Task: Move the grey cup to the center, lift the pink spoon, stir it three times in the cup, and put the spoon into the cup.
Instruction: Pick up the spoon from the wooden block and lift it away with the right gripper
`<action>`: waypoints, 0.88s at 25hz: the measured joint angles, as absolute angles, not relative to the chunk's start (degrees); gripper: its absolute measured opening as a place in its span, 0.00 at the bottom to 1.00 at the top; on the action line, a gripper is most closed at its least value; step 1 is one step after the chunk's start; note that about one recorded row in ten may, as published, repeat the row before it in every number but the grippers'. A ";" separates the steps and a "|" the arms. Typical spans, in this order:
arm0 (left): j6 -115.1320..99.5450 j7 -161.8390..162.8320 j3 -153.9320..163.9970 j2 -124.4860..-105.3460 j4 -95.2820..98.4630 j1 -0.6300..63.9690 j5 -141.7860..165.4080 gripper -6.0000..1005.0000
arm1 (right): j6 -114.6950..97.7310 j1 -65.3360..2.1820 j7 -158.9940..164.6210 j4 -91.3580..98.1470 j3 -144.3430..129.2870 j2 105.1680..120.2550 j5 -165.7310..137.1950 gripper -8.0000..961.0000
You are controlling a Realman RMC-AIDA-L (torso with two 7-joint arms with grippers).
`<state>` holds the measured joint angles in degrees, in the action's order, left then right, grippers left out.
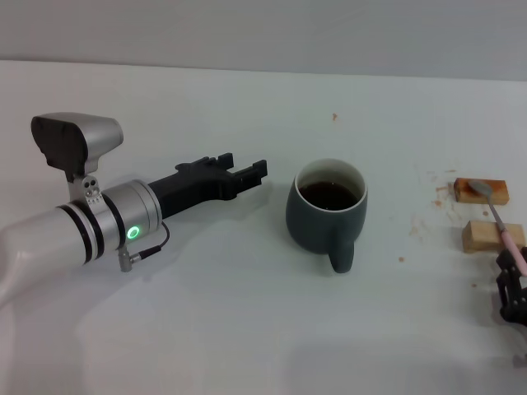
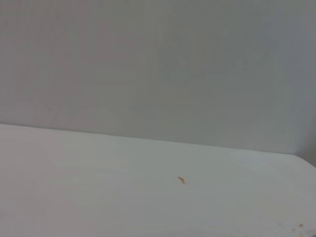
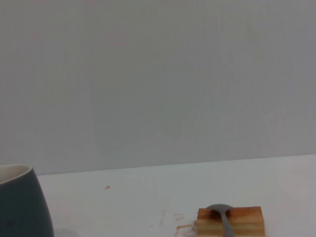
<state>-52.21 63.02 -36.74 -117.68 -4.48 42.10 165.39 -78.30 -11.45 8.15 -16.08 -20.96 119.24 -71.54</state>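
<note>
Near the table's (image 1: 247,329) middle, we see the grey cup (image 1: 325,216); our left gripper (image 1: 244,170) hovers beside it, fingers apart. By the right edge, the pink spoon (image 1: 502,224) lies across two wooden blocks (image 1: 481,191), handle at our right gripper (image 1: 512,276), whose grip we cannot tell. Our right wrist camera shows the spoon's bowl on a block (image 3: 230,220).

The right gripper (image 1: 512,284) is cut off at the picture's edge by the pink spoon (image 1: 504,225), so I can't see its fingers properly.
</note>
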 joint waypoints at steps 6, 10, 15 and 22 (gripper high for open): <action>-52.21 63.02 -36.67 -117.68 -4.48 42.01 165.42 0.72 | -78.26 -11.41 8.84 -16.09 -20.77 119.27 -71.48 0.20; -52.21 63.02 -36.53 -117.69 -4.38 42.01 165.42 0.72 | -78.23 -11.55 8.87 -16.09 -20.73 119.27 -71.48 0.19; -52.21 63.02 -36.47 -117.66 -4.30 42.00 165.41 0.72 | -78.22 -11.83 9.12 -16.09 -20.81 119.27 -71.48 0.19; -52.21 63.02 -36.62 -117.55 -4.47 41.92 165.41 0.72 | -78.22 -12.03 9.17 -15.99 -21.00 119.27 -71.48 0.17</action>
<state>-52.21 63.02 -36.62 -117.55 -4.47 41.92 165.41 -78.22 -12.03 9.17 -15.99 -21.00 119.27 -71.48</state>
